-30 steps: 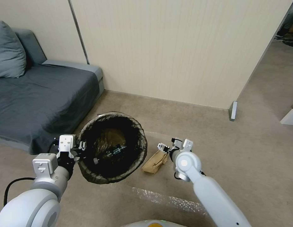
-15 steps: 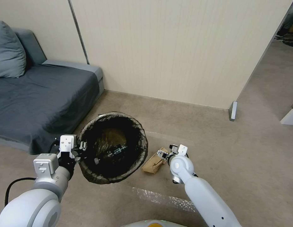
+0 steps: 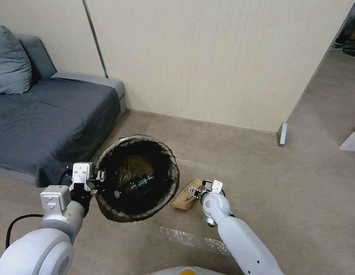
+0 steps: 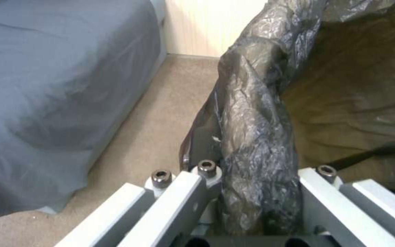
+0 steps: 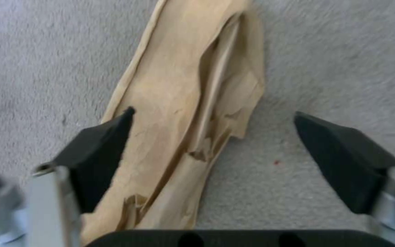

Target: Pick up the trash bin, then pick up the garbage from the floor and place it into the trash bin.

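I've got the left gripper [image 3: 96, 180] clamped on the near-left rim of the trash bin [image 3: 138, 177], which sits off the carpet, tilted so its mouth faces the head camera. The left wrist view gives what the head view can't: the dark liner [image 4: 257, 144] bunched tight between the two pale fingers [image 4: 179, 202], with the sofa [image 4: 46, 89] close alongside. Head view shows a bottle [image 3: 136, 184] already lying inside the bin. The right gripper [image 3: 195, 190] is low over the brown paper bag [image 3: 186, 197], which lies flat on the carpet [image 3: 292, 191] just right of the bin. Right wrist view shows the black fingertips [image 5: 101, 144] spread wide, one over the bag's edge, the other over bare carpet beyond its torn side; I can't tell if they touch anything. Clearance: sofa tight on the left, wall [image 3: 208, 57] beyond the bin, a small metal floor bracket [image 3: 282, 134] at the wall corner, open carpet to the right and toward the passage.
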